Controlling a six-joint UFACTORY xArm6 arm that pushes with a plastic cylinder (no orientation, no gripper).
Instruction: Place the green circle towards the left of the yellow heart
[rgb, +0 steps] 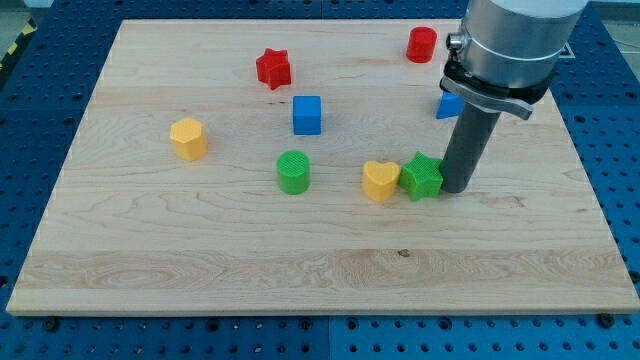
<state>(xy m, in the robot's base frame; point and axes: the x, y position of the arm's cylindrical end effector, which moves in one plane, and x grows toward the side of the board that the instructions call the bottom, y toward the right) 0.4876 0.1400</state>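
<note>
The green circle (294, 171) stands near the board's middle. The yellow heart (380, 181) lies to its right, with a gap between them. A green star (421, 176) touches the heart's right side. My tip (459, 188) rests on the board right beside the green star's right edge, far to the right of the green circle. The rod rises from there to the arm's grey body at the view's top right.
A blue cube (307, 114) sits above the green circle. A red star (273, 68) is at the upper middle, a red cylinder (422, 44) at the top right. A yellow hexagon (188, 138) is at the left. A blue block (449, 106) is partly hidden behind the rod.
</note>
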